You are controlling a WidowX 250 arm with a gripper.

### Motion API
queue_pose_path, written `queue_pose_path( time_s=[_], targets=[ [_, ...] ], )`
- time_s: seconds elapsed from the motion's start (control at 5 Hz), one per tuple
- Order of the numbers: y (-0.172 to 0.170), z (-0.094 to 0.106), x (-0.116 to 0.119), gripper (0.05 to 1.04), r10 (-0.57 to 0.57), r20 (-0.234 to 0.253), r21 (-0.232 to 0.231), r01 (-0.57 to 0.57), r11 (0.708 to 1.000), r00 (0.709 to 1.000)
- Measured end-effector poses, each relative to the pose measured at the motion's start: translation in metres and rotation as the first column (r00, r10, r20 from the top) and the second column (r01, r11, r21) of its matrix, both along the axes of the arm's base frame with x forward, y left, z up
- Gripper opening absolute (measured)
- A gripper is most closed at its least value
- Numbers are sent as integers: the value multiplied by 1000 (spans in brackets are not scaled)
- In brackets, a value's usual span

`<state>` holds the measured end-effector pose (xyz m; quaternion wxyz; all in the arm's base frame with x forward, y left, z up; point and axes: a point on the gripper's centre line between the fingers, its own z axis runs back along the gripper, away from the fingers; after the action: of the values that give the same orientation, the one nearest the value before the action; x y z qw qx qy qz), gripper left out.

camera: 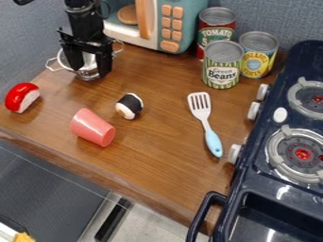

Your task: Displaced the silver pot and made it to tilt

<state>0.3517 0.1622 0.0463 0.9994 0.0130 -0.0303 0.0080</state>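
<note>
Navy stove, shiny silver pot

The cup is pink, the spatula white with a light-blue handle.

The black gripper hangs down at upper left, its fingers apart

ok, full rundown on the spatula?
Spatula: pale slotted head, slim neck, light-blue handle, looks like plastic. Lies on the wooden counter, head just below the green beans can, handle end near a stove knob, touching neither. Nothing on top of it; no visible damage.
</note>
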Motion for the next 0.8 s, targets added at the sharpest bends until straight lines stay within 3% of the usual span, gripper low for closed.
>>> queue_pose_path(
  time_s=[0.2,0.4,0.6,0.8],
  targets=[
    [2,-10,-1,998,-38,-30,38,39,998,999],
    [-6,-25,-17,998,-81,-83,61,87,994,993],
    [-16,2,-30,999,-112,22,82,110,990,993],
    [-20,15,-41,999,-136,82,78,130,989,987]
  ],
)
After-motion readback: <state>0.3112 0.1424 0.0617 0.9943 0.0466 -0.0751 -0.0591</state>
